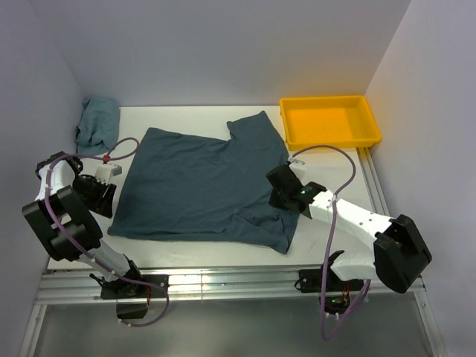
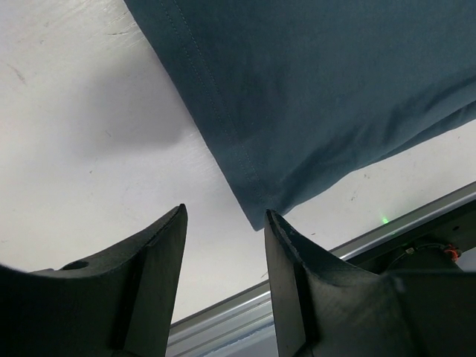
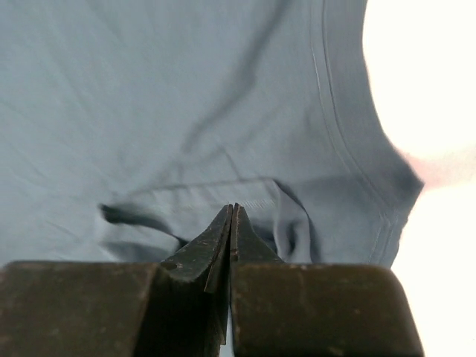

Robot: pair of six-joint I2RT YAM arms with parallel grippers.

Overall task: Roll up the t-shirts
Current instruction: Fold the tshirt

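Slate-blue cotton: the t-shirt (image 1: 201,186) lies spread flat on the white surface (image 1: 186,254), roughly central, with one sleeve pointing toward the far right and the hem running along the left side. The near-right corner is folded over on itself.

My right claw (image 3: 233,210) is closed, its fingers pressed flat together. It hovers above the right part of the shirt, tips over a small raised fold of fabric beside the stitched sleeve hem. Whether cloth is pinched between the tips, I cannot tell.

My left claw (image 2: 224,217) is open, with nothing between the fingers. It sits low over bare surface at the shirt's near-left corner; that corner ends just beyond my right-hand finger (image 2: 294,275), and contact cannot be confirmed.

A yellow tray (image 1: 332,140) stands at the far right corner of the surface, just beside the sleeve. A bundled teal-grey cloth (image 1: 97,125) lies at the far left corner, apart from the spread shirt.
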